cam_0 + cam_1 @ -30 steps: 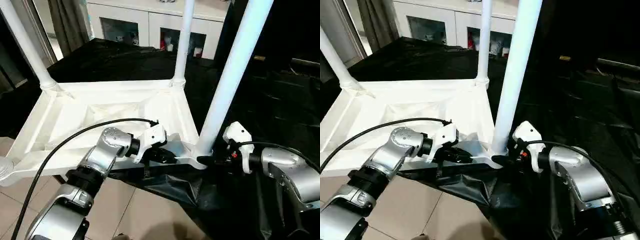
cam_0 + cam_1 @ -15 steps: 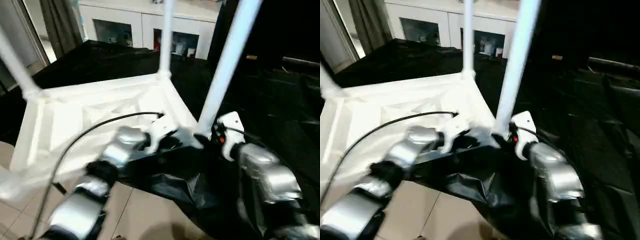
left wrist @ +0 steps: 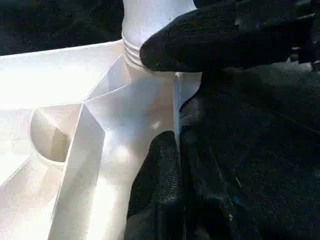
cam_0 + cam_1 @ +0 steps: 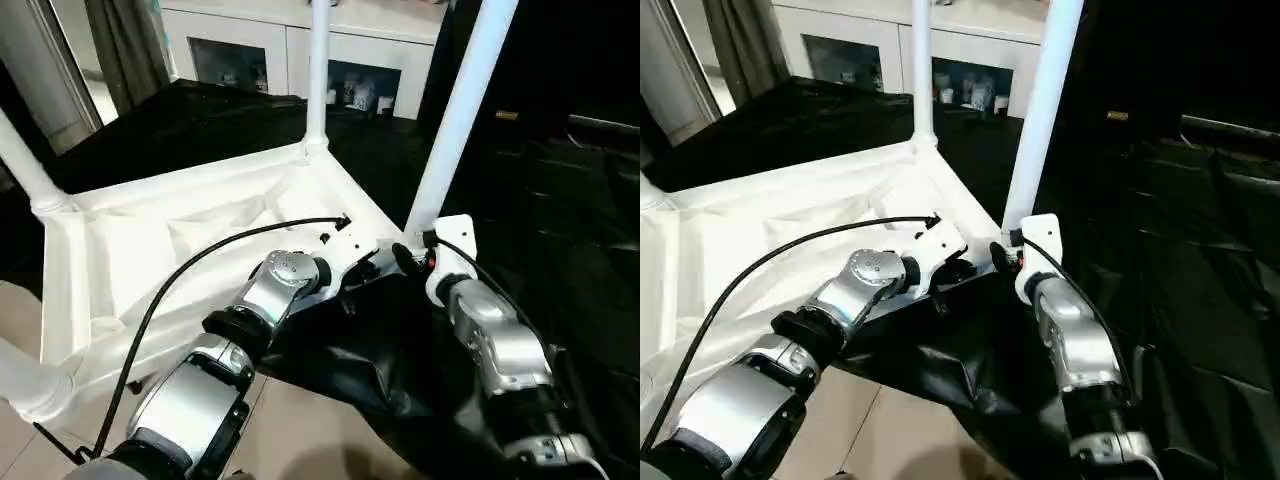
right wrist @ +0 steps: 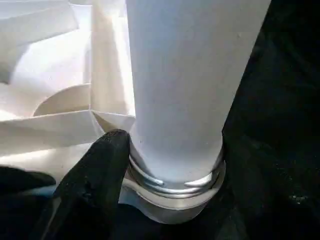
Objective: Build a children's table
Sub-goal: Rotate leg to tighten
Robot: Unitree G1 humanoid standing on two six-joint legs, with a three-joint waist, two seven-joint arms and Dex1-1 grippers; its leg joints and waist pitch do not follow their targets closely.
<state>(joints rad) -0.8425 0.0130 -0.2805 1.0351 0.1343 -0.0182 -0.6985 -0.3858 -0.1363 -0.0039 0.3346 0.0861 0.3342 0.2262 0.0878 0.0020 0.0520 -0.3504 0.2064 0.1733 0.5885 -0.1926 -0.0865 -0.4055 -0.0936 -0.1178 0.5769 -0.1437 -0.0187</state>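
The white tabletop [image 4: 180,235] lies upside down on a black-draped surface, ribbed underside up. A white leg [image 4: 455,120] stands in its near right corner socket. My right gripper [image 4: 408,255] is closed around that leg's base, and in the right wrist view one black finger [image 5: 95,185] presses against the collar of the leg [image 5: 185,80]. My left gripper [image 4: 368,268] is shut on the tabletop's rim just beside that corner, with a finger [image 3: 160,170] lying along the rim's edge. Other legs rise at the far corner [image 4: 318,80], the left corner [image 4: 22,165] and the near left corner [image 4: 20,385].
Black cloth [image 4: 380,350] covers the support and hangs down below the held corner. Tiled floor [image 4: 300,420] shows underneath. A white cabinet [image 4: 250,50] with open shelves stands at the back, a curtain [image 4: 125,50] to its left. My left arm's cable [image 4: 200,265] arcs over the tabletop.
The view has shifted. The held corner now lies farther from me and the tabletop has turned, its near edge running diagonally. Both arms reach farther forward with the same holds.
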